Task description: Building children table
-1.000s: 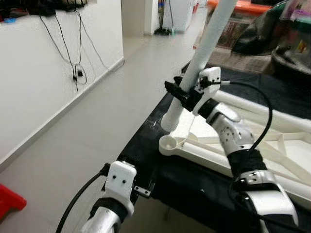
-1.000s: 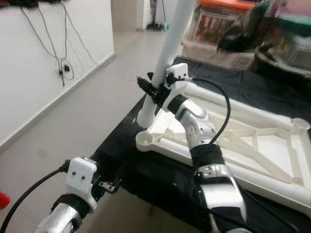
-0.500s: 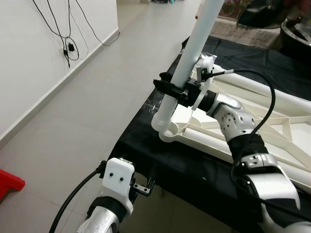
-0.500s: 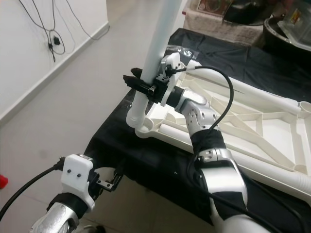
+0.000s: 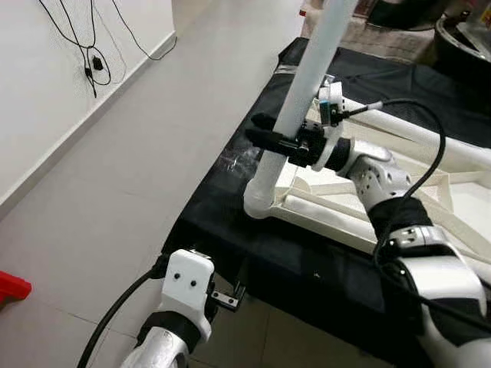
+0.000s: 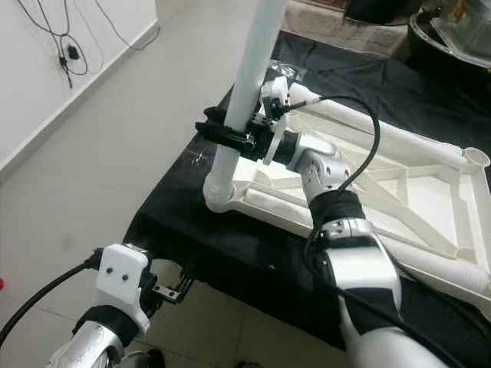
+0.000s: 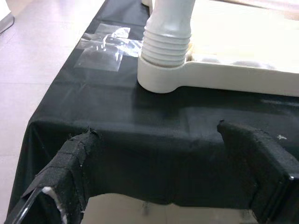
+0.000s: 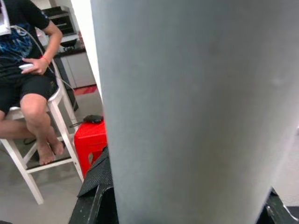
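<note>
Leg-fitting step: right gripper [image 5: 270,140] clenched on white table leg [image 5: 307,92], threaded end seated in corner socket [image 7: 161,79] of upturned tabletop [image 6: 430,192]. Left gripper [image 7: 163,172] released, idle in front of table edge. Next: likely twisting leg home.

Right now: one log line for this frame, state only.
right gripper: shut on table leg | leg end in corner socket of tabletop frame | left gripper: open, idle, in front of table edge
</note>
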Controlling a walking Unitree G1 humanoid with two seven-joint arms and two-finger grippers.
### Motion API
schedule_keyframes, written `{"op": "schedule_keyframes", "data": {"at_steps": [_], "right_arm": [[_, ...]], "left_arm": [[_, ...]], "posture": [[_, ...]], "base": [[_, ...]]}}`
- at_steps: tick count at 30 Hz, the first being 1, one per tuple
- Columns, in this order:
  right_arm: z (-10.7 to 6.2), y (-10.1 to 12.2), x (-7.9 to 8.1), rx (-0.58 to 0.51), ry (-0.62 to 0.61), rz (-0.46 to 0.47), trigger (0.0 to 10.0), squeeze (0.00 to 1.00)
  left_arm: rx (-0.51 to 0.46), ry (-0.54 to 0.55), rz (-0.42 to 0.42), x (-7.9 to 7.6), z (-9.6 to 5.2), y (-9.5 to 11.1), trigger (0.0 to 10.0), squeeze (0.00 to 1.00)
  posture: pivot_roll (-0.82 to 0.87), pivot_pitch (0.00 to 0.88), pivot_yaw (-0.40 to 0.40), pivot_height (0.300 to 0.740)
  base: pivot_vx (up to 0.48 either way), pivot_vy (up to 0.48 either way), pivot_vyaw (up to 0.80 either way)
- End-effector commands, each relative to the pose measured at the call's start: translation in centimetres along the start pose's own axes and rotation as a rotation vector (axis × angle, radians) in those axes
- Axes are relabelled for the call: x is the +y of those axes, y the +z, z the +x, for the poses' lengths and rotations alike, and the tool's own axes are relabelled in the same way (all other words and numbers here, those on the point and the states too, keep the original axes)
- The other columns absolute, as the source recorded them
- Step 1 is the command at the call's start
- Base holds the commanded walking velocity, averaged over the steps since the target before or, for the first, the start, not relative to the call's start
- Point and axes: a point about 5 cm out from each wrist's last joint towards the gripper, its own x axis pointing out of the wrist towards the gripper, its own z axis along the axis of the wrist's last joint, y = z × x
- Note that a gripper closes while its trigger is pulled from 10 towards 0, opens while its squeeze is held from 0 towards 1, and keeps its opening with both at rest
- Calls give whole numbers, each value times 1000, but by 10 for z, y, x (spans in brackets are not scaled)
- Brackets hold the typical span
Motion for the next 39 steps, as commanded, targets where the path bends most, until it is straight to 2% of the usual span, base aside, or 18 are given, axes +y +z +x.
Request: {"op": "schedule_keyframes", "data": {"at_steps": [1,6,12,20,27,39], "right_arm": [[-4,-7,-1,41,-16,1,10000,0],[-4,-8,-1,50,4,-10,10000,0],[-4,-16,10,91,164,-21,10000,0],[2,-26,17,149,238,-33,10000,0],[8,-25,12,151,154,-71,10000,0],[1,-28,1,206,26,-28,10000,0]], "left_arm": [[17,-14,-4,-5,-2,-1,10000,0],[19,-16,-1,-5,0,-2,10000,0],[19,-15,5,-5,0,-1,10000,0],[18,-17,13,-4,1,-1,10000,0],[18,-16,17,-5,1,-1,10000,0],[16,-14,21,-5,0,-1,10000,0]], "posture": [[82,261,-102,740],[83,258,-103,740],[85,256,-103,740],[83,251,-101,740],[84,253,-106,740],[78,254,-111,740]], "base": [[0,0,0],[0,0,0],[0,0,0],[0,0,0],[0,0,0],[0,0,0]]}}
